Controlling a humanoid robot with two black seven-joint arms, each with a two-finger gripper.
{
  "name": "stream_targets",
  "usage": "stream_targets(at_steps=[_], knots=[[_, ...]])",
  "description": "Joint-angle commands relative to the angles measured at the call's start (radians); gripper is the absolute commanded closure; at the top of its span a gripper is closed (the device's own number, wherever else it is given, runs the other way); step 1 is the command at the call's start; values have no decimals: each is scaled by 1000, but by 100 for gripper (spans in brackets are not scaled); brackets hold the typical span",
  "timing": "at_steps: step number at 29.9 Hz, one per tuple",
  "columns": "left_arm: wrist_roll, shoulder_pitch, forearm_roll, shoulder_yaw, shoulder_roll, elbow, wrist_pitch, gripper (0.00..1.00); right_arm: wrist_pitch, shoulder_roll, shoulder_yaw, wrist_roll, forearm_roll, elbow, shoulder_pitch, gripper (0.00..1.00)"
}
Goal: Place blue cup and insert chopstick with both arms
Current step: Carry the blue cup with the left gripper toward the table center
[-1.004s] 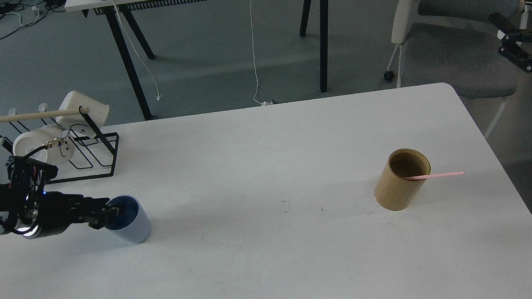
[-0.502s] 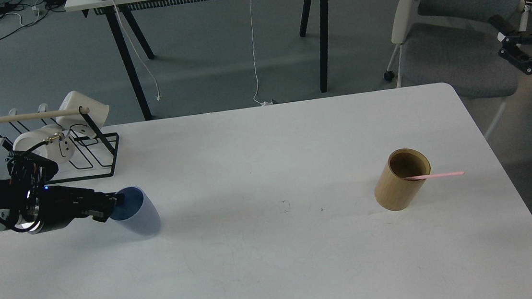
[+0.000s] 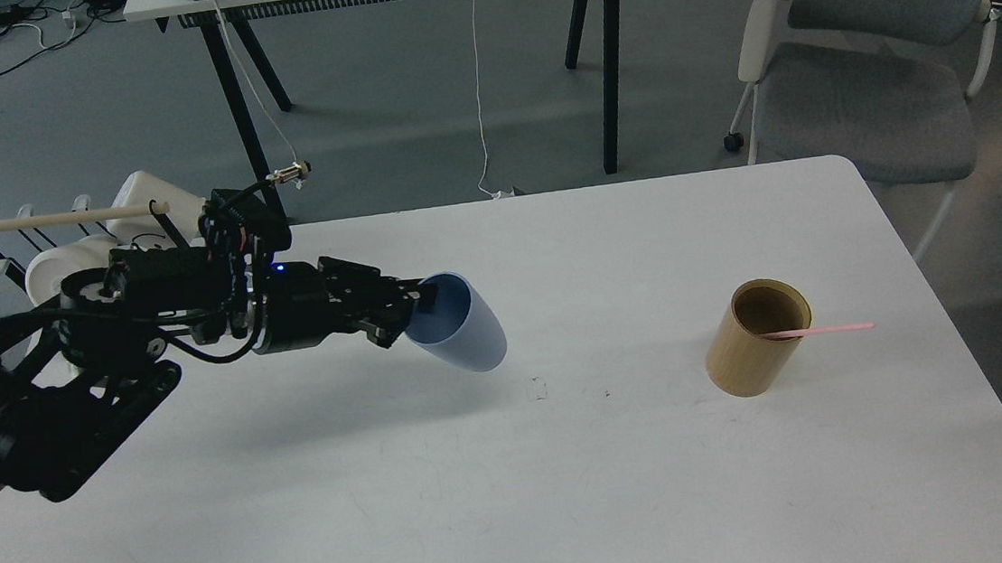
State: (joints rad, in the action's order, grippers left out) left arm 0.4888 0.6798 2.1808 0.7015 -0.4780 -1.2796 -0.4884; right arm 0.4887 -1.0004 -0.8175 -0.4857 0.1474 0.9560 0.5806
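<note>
Blue cup hangs above the white table, left of the table's middle, tilted so that its open mouth faces left and slightly toward the camera while its narrower base points down and to the right. One finger of the left gripper reaches inside the mouth and the other lies on the outside of the rim, so the jaws are closed on the cup's wall and carry it. The left arm stretches in from the left edge, its black wrist showing a small blue light. A soft shadow lies on the tabletop beneath the arm and cup. Well apart, on the right part of the table, a tan bamboo holder stands upright, and the pink chopstick rests inside it, leaning over its right rim with the free end sticking out to the right. At the table's far left corner a black wire rack with a pale wooden rod holds white mugs. The right gripper is out of sight. Beyond the table, a grey chair stands on the floor.
</note>
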Motion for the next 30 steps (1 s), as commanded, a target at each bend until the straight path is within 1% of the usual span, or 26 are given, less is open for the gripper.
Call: stream_targets(at_steps=[1, 5, 9, 13, 17, 23, 30], knots=[[0, 47, 1, -13, 114, 92, 0, 100, 0, 0, -2, -1, 0, -25, -4, 1], [0, 76, 1, -42, 176, 120, 0, 100, 0, -1, -2, -1, 0, -31, -19, 1], [0, 104, 1, -68, 236, 195, 0, 100, 0, -1, -2, -2, 0, -31, -27, 1], [0, 107, 1, -99, 283, 233, 0, 100, 0, 0, -2, -2, 0, -31, -27, 1], [0, 116, 1, -116, 337, 308, 0, 100, 0, -1, -2, -2, 0, -33, -27, 1], [0, 121, 1, -119, 346, 373, 0, 100, 0, -3, -2, -2, 0, -43, -30, 1], [0, 124, 1, -120, 311, 375, 0, 100, 0, -4, -2, -2, 0, -43, -45, 1]])
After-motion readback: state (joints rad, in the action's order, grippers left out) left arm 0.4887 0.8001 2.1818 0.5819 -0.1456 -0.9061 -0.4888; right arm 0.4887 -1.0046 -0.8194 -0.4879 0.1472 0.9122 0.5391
